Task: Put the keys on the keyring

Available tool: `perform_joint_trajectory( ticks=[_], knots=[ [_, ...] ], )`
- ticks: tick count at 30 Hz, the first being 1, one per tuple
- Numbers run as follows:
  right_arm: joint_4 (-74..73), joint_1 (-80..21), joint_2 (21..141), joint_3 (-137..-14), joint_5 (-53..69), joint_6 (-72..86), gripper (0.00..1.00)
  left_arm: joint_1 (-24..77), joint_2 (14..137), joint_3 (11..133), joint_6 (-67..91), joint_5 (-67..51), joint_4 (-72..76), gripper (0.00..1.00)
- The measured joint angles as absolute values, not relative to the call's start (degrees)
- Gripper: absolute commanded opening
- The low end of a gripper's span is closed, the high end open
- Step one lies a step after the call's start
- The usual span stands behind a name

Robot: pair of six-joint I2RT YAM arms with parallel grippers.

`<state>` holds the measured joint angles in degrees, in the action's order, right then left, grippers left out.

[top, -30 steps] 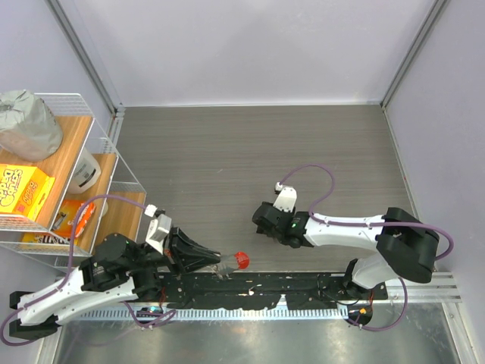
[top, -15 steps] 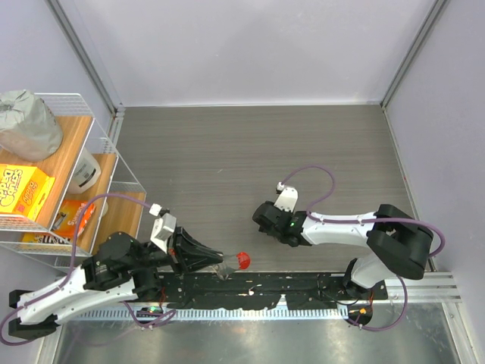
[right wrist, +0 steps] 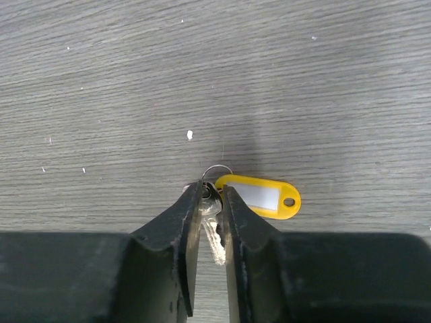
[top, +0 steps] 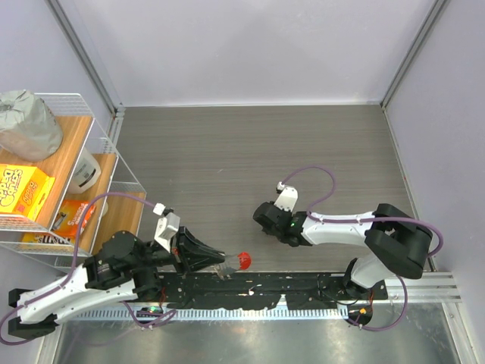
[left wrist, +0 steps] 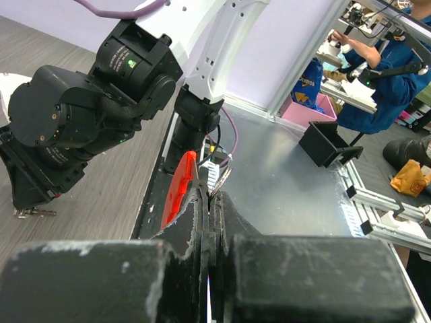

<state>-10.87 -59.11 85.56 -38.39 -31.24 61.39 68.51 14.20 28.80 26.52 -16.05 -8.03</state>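
Left tool (top: 220,265): you see it clenched tight, with its two fingers (left wrist: 202,222) pressed together. It is grasping the keyring (top: 241,261) at its very tip.
Keyring: the curved red piece (left wrist: 178,193) sticks out past the left tool's fingertips, and a thin silver ring (left wrist: 223,179) shows just beside it. It is held up in the air near the front edge of the worktop (top: 250,152), over the black rail (top: 258,285).
Right tool (top: 263,217): it is low on the worktop, near the middle and well apart from the left tool. In its own wrist view the tool (right wrist: 211,193) has its two fingers (right wrist: 190,222) around the metal key, one on each side and very close. You cannot tell if they are squeezing it yet.
Keys (right wrist: 210,207): they lie flat on the grey wood worktop. The silver key sits between the right tool's fingers, with a small wire loop just past the tips.
Yellow tag (right wrist: 258,196): it lies flat just beside the right finger, outside the gap.
Side rack (top: 91,152): a wire rack stands at the left edge, with a yellow box (top: 23,189) and a grey bag (top: 26,125) on its shelves.
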Motion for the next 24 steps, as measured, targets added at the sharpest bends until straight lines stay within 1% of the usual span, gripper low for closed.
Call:
perform_joint_trajectory(
  ticks=[4, 5, 6, 12, 14, 15, 17, 18, 19, 20, 23, 24],
  knots=[
    [-10.7, -59.1, 85.6, -38.2, -30.9, 61.2, 0.12, 68.5, 14.7, 28.8, 26.5, -16.1, -8.0, 0.0],
    [-10.6, -59.1, 85.6, -38.2, -30.9, 61.2, 0.08, 68.5, 14.9, 28.8, 26.5, -16.1, -8.0, 0.0],
    [-10.4, -59.1, 85.5, -38.2, -30.9, 61.2, 0.06, 68.5, 15.1, 28.8, 26.5, -16.1, -8.0, 0.0],
    [-9.8, -59.1, 84.4, -36.9, -30.8, 60.6, 0.05, 68.5, 16.3, 28.8, 26.5, -16.1, -7.9, 0.0],
    [-10.1, -59.1, 83.4, -36.2, -30.8, 60.3, 0.09, 68.5, 16.8, 28.8, 26.5, -16.1, -7.7, 0.0],
    [-10.4, -59.1, 82.8, -35.8, -30.8, 60.1, 0.17, 68.5, 17.0, 28.8, 26.5, -16.1, -7.5, 0.0],
    [-11.3, -59.1, 81.7, -35.4, -30.8, 59.9, 0.24, 68.5, 17.3, 28.8, 26.5, -16.1, -7.3, 0.0],
    [-11.9, -59.1, 81.2, -35.3, -30.8, 59.6, 0.26, 68.5, 17.4, 28.8, 26.5, -16.2, -7.1, 0.0],
    [-12.3, -59.1, 80.7, -35.3, -30.8, 59.3, 0.32, 68.5, 17.5, 28.8, 26.5, -16.2, -7.0, 0.0],
    [-12.6, -59.1, 80.1, -35.3, -30.8, 59.1, 0.36, 68.5, 17.6, 28.8, 26.5, -16.3, -6.9, 0.0],
    [-13.2, -59.1, 78.0, -35.3, -31.0, 58.5, 0.4, 68.5, 18.0, 28.8, 26.5, -16.5, -6.7, 0.0],
    [-13.4, -59.1, 77.4, -35.3, -31.0, 58.4, 0.44, 68.5, 18.0, 28.8, 26.5, -16.5, -6.6, 0.0]
  ],
)
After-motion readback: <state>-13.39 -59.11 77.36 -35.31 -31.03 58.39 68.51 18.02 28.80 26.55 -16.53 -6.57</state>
